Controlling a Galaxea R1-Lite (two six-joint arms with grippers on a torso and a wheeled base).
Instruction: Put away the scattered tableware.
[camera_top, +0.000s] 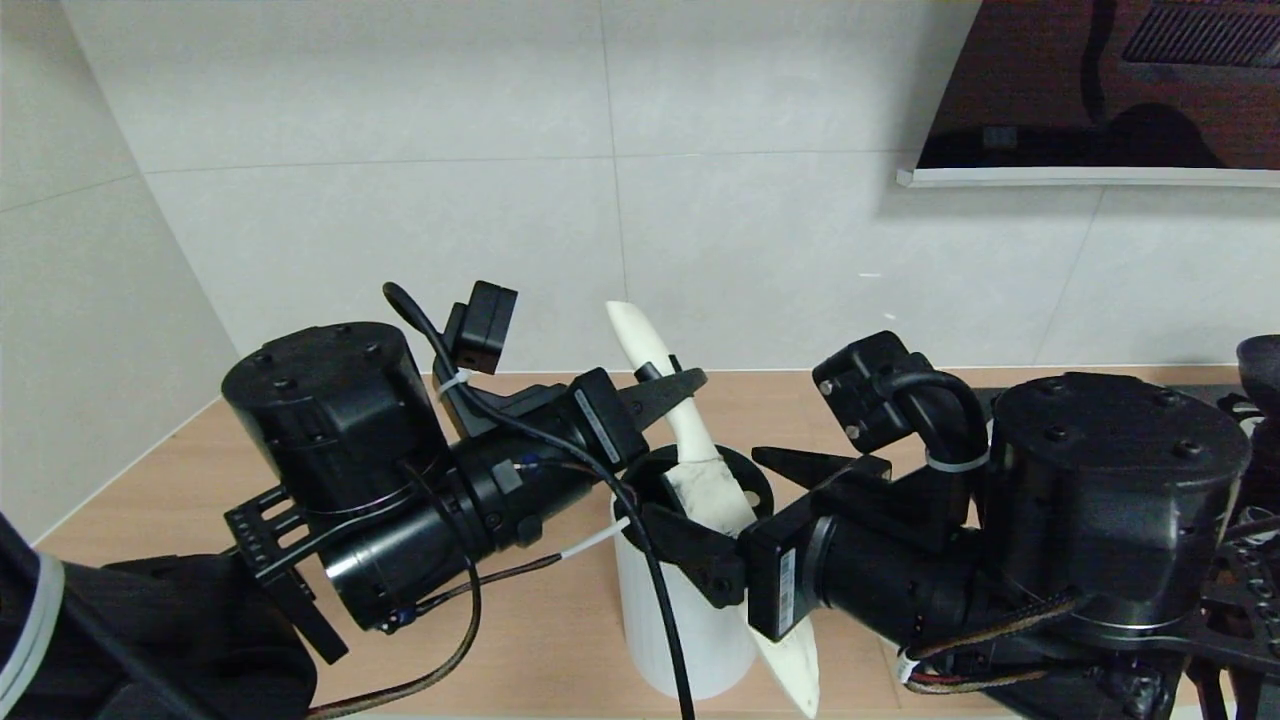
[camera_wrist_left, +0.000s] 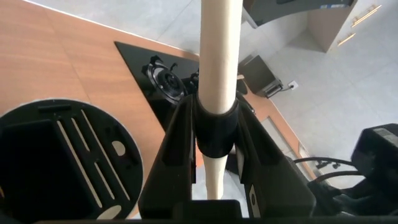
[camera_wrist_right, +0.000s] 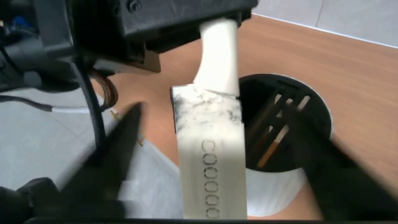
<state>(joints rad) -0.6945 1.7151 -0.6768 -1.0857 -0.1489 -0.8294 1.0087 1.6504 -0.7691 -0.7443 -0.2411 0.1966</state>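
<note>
Knife, white with a cream handle and a marbled blade, sits clamped by its handle in my left tool, fingers pressed tight on either side. It hangs tilted above the counter, handle end high toward the wall, blade slanting down over the white utensil holder, which stands on the counter with a black slotted top. My right tool is spread wide, one finger on each side of the blade, not touching it as far as I can see. A black stove lies farther right on the counter.
</note>
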